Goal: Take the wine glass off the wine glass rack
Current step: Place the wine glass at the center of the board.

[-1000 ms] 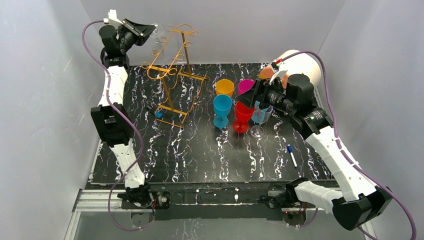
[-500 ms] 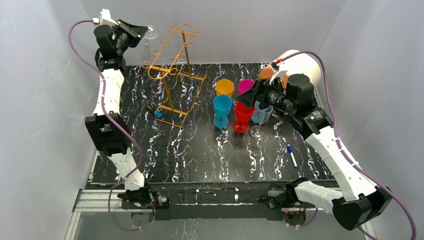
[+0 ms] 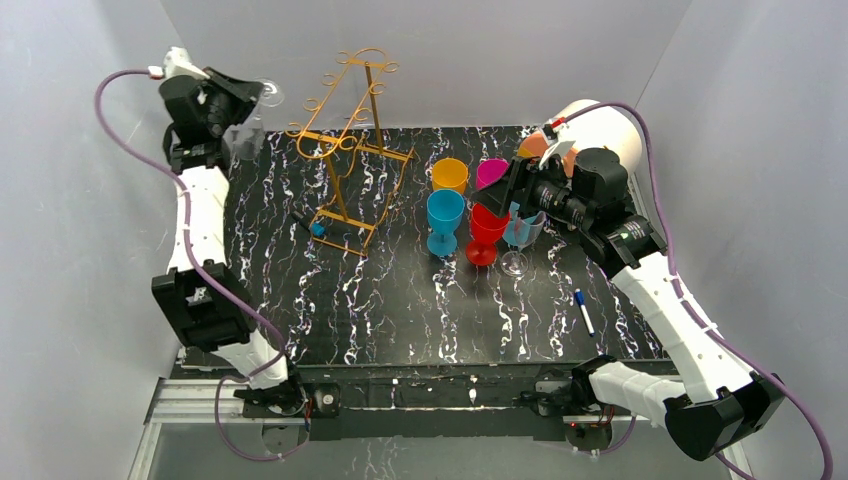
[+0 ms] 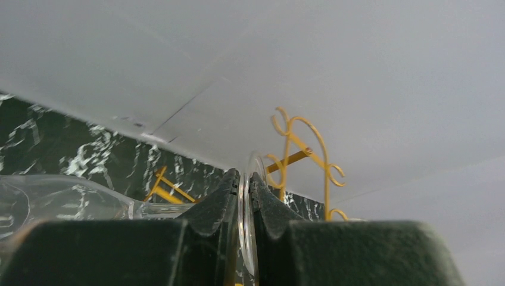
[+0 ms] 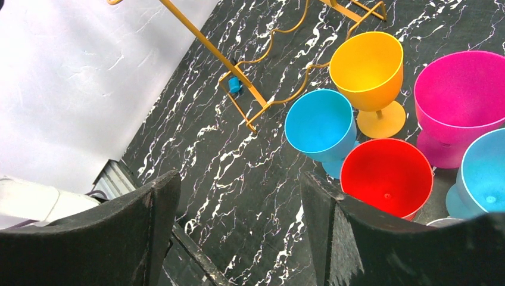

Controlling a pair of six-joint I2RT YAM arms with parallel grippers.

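**Glass held clear of the rack**

The left hand is clamped tight on the round foot of the clear wine glass. It holds the glass in the air at the far left corner, apart from the wine glass rack standing on the worktop. The right hand hangs wide open and empty above the coloured goblets.

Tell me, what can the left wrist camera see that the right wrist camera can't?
Only the left wrist view: the left gripper pinching the clear wine glass by its round foot, and the wine glass rack's curly top.
Only the right wrist view: the open right gripper, an orange goblet, blue goblet, red goblet, pink goblet, and the rack's base.
Both: the golden rack and the black marbled table.
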